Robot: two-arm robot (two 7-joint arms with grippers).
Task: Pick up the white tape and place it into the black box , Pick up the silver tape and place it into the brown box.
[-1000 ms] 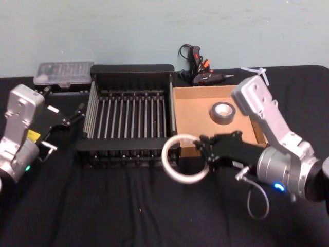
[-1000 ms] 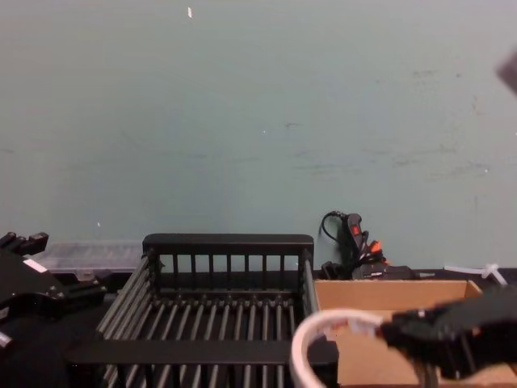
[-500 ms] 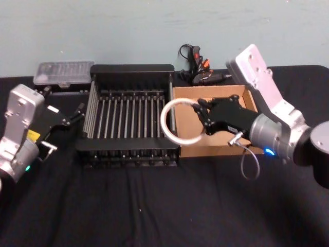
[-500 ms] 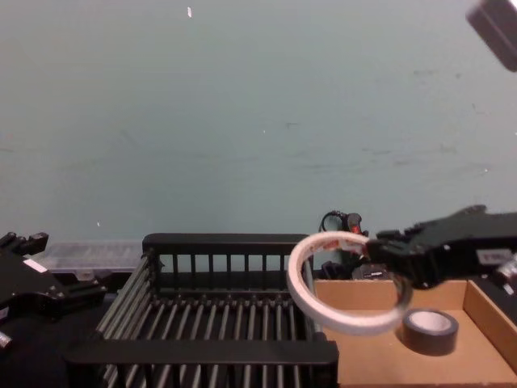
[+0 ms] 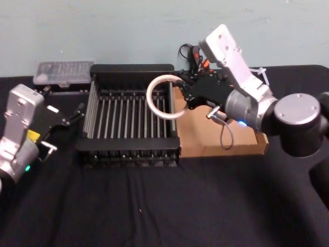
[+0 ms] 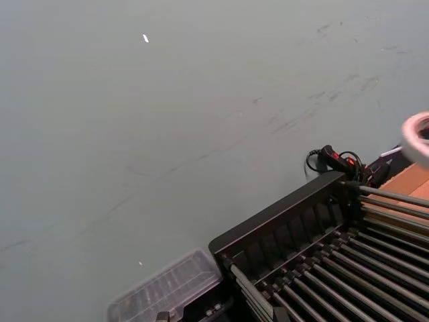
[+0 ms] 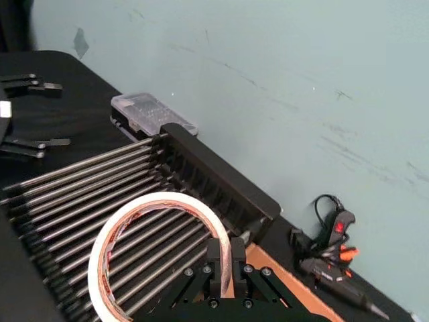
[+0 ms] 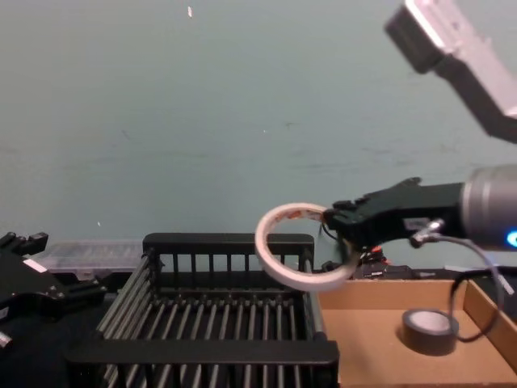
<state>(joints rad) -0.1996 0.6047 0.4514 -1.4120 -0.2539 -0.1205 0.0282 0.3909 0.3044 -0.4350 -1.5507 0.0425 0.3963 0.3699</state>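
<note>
One white tape (image 5: 163, 97) pinched in right gripper (image 5: 181, 93), above black box (image 5: 131, 69)

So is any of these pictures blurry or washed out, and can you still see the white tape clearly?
Head view: soft overall, even light, the white tape readable in the right hand. Left wrist view: the tape is a blurred pale arc at the edge. Right wrist view: sharpest, its red marks show. Chest view: flat light, the silver tape a little soft in the brown box.
</note>
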